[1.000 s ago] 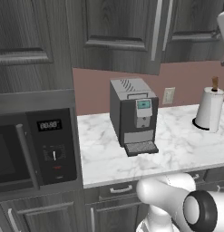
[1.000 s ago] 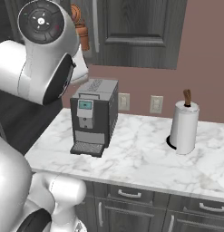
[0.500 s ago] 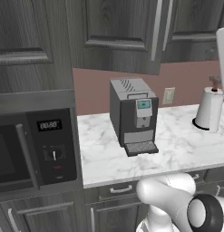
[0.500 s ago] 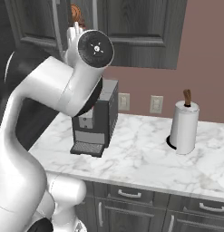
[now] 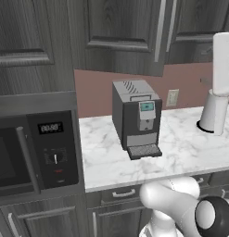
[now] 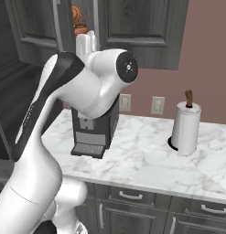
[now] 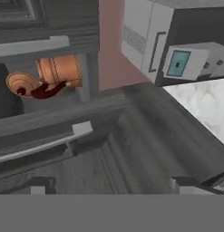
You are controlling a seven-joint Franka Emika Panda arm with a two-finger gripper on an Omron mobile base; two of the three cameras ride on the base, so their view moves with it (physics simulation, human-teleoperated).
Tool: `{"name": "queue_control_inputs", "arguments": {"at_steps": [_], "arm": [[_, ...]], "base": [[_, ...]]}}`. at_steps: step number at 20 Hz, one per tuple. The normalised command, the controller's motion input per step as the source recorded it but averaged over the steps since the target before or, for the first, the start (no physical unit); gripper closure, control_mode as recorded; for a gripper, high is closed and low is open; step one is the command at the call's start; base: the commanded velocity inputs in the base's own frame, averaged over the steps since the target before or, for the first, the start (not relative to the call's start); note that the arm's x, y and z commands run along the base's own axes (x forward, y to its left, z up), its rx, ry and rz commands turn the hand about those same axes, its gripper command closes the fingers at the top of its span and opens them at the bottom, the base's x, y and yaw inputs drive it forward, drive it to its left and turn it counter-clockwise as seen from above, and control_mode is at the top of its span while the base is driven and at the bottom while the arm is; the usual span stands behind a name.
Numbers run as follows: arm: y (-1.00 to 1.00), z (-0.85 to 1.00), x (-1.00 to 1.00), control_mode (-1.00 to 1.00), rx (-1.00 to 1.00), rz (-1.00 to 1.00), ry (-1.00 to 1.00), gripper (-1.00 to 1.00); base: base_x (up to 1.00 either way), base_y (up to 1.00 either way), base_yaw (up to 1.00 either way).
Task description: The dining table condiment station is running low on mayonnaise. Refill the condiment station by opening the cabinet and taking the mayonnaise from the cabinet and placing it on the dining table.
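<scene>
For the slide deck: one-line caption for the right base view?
Arm raised before the coffee machine on the marble counter, paper towel roll right, copper kettle in the opened cabinet.

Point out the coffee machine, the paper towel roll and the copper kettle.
coffee machine (image 5: 136,118): left base view, on its dark front.
paper towel roll (image 6: 185,128): right base view, on the white roll's side.
copper kettle (image 7: 59,69): hand view, on its copper body.

Dark grey wood-grain cabinet (image 5: 120,28) with silver bar handle (image 5: 158,30); white grey-veined marble counter (image 5: 181,152); dark grey coffee machine (image 5: 136,118), teal screen; copper-brown kettle (image 7: 52,74); white paper towel roll (image 6: 185,128); dusty-pink wall (image 6: 201,59).
</scene>
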Motion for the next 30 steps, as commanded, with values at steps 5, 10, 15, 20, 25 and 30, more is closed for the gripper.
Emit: {"name": "queue_control_inputs", "arguments": {"at_steps": [5,10,15,20,25,30], "arm": [[0.04,0.00,0.53,-1.00,0.06,0.23,-0.18,-1.00],[0.01,0.00,0.64,-1.00,0.00,0.17,-0.07,-1.00],[0.09,0.00,0.49,-1.00,0.00,0.10,-0.08,-1.00],[0.02,0.00,0.48,-1.00,0.00,0.02,-0.10,-1.00],[0.24,0.00,0.35,-1.00,0.00,0.00,-0.14,-1.00],[0.24,0.00,0.32,-1.00,0.00,0.00,-0.13,-1.00]], "base": [[0.00,0.00,0.00],[0.00,0.00,0.00],[0.00,0.00,0.00],[0.00,0.00,0.00],[0.00,0.00,0.00],[0.00,0.00,0.00]]}}
